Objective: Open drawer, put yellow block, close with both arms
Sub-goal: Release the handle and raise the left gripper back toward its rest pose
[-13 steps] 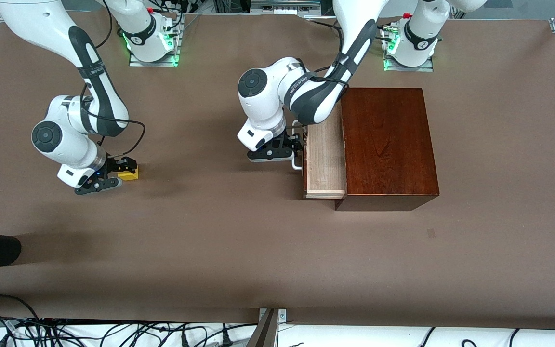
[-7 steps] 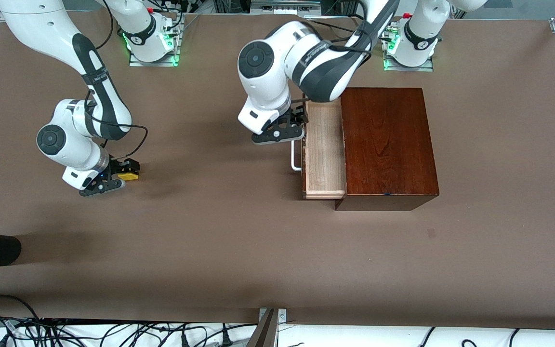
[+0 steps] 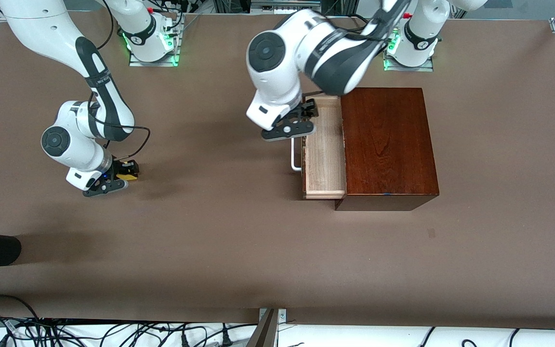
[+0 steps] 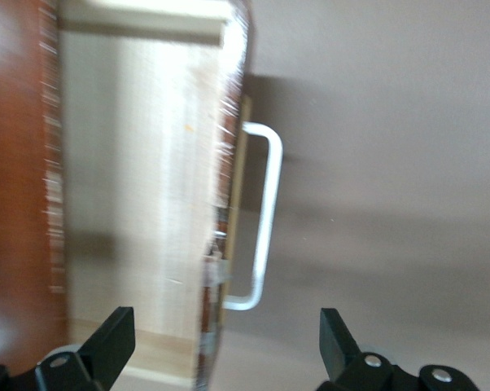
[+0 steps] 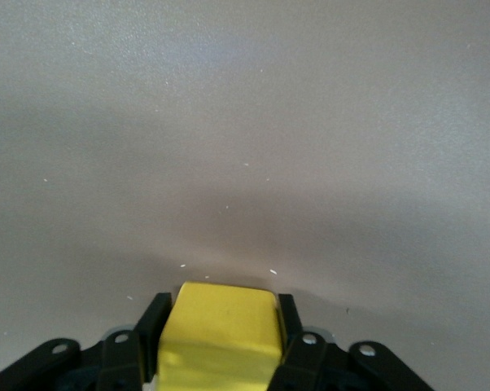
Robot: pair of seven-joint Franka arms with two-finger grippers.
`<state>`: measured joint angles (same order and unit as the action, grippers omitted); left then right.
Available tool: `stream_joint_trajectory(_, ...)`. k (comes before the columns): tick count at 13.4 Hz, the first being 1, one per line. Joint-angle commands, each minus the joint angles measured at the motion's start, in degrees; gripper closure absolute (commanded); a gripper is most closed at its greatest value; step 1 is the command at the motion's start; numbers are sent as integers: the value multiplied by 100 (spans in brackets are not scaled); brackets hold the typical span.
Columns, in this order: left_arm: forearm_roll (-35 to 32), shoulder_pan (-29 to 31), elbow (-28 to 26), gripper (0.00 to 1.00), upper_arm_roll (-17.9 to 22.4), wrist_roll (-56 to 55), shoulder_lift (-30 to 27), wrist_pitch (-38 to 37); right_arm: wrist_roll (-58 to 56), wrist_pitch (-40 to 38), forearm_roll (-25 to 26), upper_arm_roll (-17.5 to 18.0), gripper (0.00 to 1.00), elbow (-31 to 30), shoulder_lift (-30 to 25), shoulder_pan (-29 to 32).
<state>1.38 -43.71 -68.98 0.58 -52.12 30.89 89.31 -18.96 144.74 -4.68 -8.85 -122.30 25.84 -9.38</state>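
Right wrist view alone shows the right gripper (image 5: 220, 346) clamped on the yellow block (image 5: 219, 332), toward the right arm's end. Left gripper (image 3: 293, 120) hangs spread wide, holding nothing, over the pulled-out, bare drawer (image 3: 324, 159).

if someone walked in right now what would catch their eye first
The glossy reddish-brown box toward the left arm's end of the table, its pale drawer pulled out, with the left gripper open above the white handle. Then the yellow block, clamped in the right gripper toward the right arm's end.
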Motion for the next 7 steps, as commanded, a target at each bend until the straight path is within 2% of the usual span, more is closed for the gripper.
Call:
stream_joint_trajectory(1,187,502,-326,0,-84,238,-618,-256,-126,81,-139,24,72,-40,-18,6)
stream_joint_trajectory(7,196,1390,-1459,0,-14,1509,-2032,-292,-55,-234,-139,111,72,126,-158,-3)
